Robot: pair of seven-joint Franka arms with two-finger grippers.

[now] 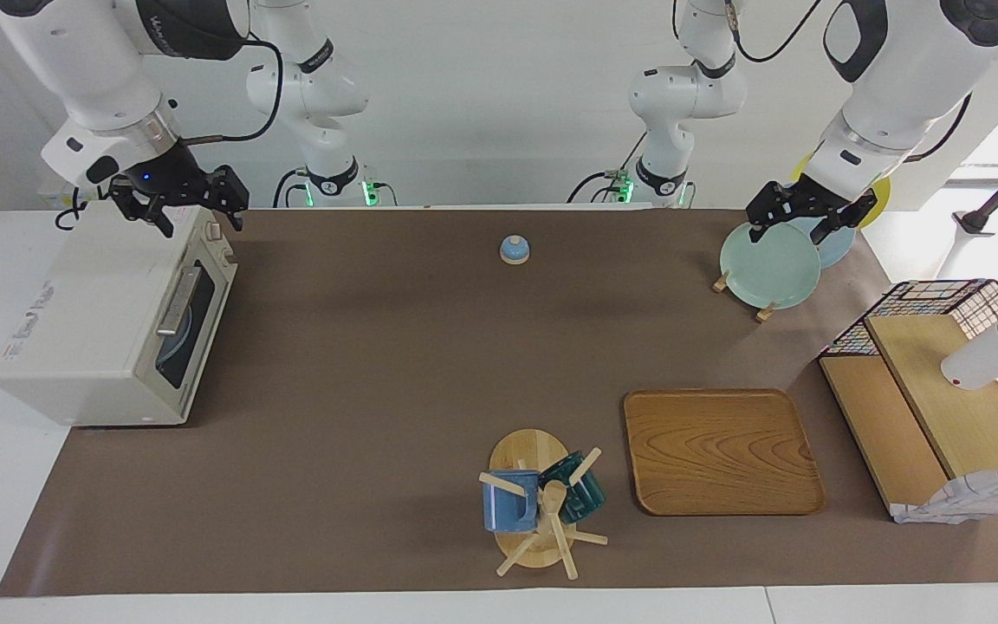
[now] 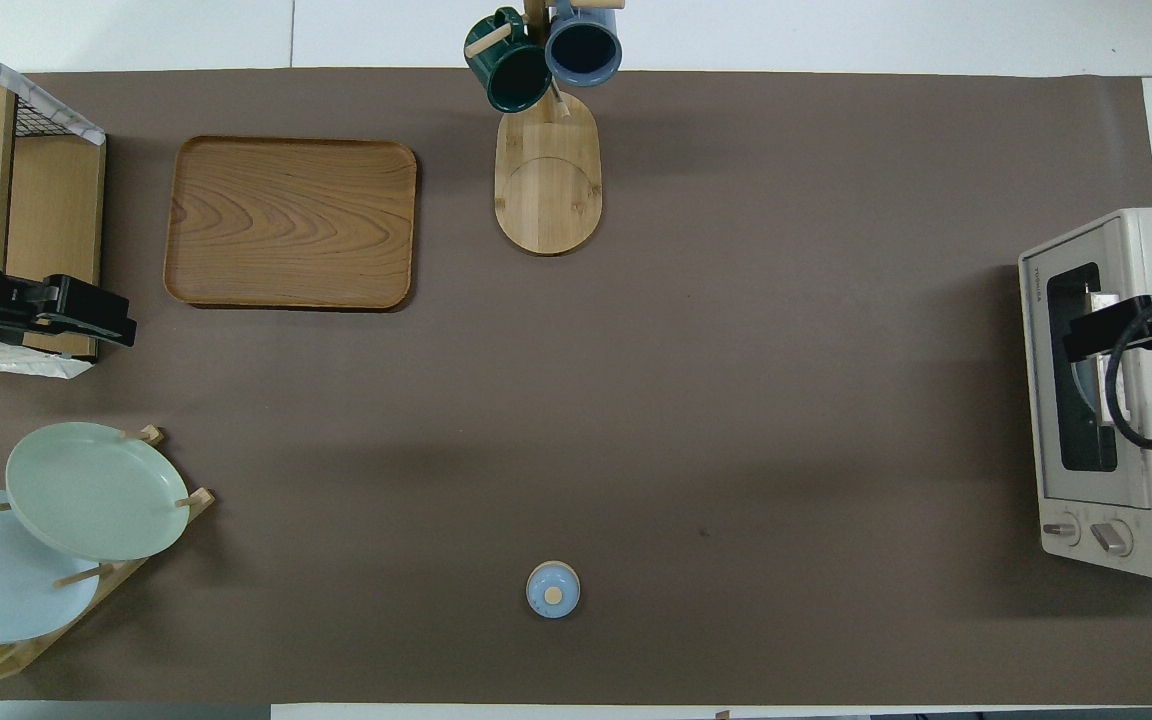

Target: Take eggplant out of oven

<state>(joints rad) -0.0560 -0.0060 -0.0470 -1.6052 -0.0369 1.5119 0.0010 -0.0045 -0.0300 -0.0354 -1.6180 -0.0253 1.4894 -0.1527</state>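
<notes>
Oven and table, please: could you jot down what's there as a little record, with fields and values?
oven: at the right arm's end of the table, door shut
eggplant: not in sight
right arm's jaws: open, holding nothing, raised over the oven's top
left arm's jaws: open, holding nothing, raised at the left arm's end of the table; this arm waits
tray: wooden, beside the mug stand
mug stand: two mugs hung on it
plates: standing in a rack

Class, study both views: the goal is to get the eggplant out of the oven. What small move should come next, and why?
Probably lower the right gripper, open above the oven, to the door handle. The door is shut, so nothing inside can be reached. The left gripper waits near the plate rack.
</notes>
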